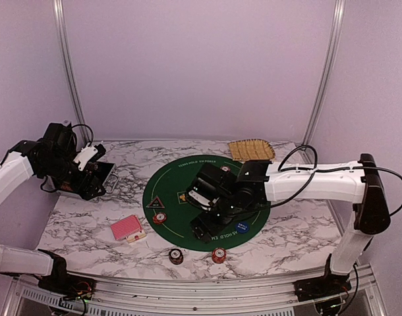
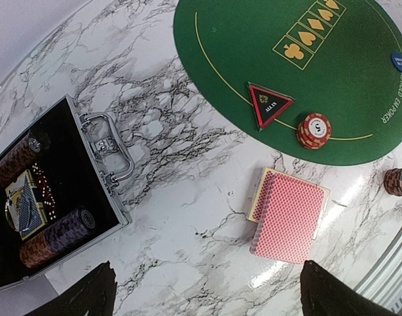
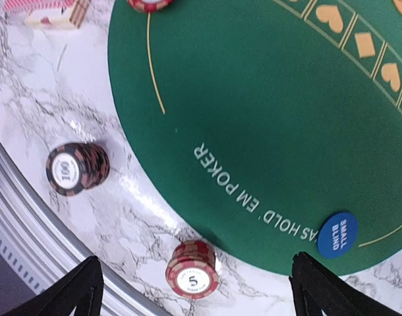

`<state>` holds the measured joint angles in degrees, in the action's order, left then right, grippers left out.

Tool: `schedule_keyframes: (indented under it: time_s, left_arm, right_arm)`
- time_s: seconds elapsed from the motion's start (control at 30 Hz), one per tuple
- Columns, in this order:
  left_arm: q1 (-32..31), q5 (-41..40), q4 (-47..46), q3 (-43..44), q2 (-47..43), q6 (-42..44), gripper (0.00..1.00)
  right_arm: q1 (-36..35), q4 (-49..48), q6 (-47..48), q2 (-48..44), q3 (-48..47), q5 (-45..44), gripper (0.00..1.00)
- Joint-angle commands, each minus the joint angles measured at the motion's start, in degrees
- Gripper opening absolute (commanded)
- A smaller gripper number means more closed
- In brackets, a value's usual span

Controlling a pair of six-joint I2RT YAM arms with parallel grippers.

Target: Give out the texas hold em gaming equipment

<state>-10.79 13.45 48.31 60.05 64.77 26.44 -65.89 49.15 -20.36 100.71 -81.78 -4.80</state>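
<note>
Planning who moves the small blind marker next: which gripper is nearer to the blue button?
Right. The right gripper hangs over the green mat, close beside the blue button; the left gripper is far off by the open case.

Matt felt mat [image 2: 240, 39], glossy marble tbl [image 2: 188, 131]

a table [image 1: 89, 224] with a white marble-patterned top, veined in black and grey, filled the scene. behind it stood a plain pale lilac wall [image 1: 201, 66], and the side walls were the same colour. two slim metal posts [image 1: 68, 72] rose from the back corners. a ribbed metal rail [image 1: 207, 287] ran along the near edge. soft light left a pale glare [image 2: 270, 275] on the glossy tabletop.
</note>
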Motion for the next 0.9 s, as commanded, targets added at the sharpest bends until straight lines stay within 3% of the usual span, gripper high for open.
schedule_keyframes:
  time_s: [0.0, 0.27, 0.87]
  left_arm:
    - [-0.07, 1.17, 1.78, 2.06, -0.54, 1.00, 0.99]
    - [-0.05, 1.09, 1.95, 2.52, -0.25, 0.65, 0.99]
    - [-0.06, 0.92, 2.31, 3.05, -0.13, 0.60, 0.99]
  right_arm:
    - [-2.67, 1.82, -4.56, -3.91, 5.66, 0.23, 0.98]
    - [-3.46, -1.66, -5.97, -3.61, 11.45, 0.55, 0.97]
    - [-3.37, -6.05, -4.16, 2.62, 12.18, 1.35, 0.83]
